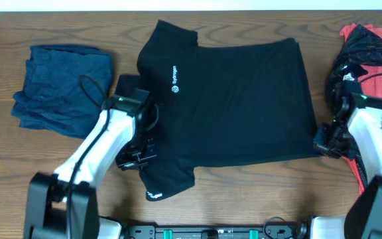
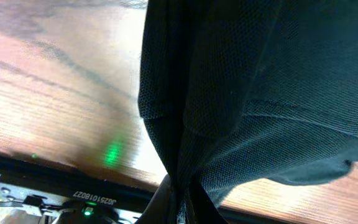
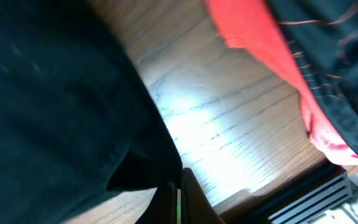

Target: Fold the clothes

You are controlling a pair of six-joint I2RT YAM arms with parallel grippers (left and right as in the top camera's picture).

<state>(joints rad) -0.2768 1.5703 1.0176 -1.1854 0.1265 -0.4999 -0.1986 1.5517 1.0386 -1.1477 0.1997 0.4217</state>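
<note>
At left, the shirt is pinched by the left gripper. Its right corner is pinched by the right gripper.

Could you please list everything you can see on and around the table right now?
black T-shirt: one, black with a small white logo, spread flat across the middle of the table
blue garment: one, dark blue, folded, at the left end
red and black garment: one, crumpled, along the right edge
table: one, brown wood, under everything
left gripper: one, black, pinching the T-shirt's edge by its near sleeve
right gripper: one, black, pinching the T-shirt's near hem corner
</note>
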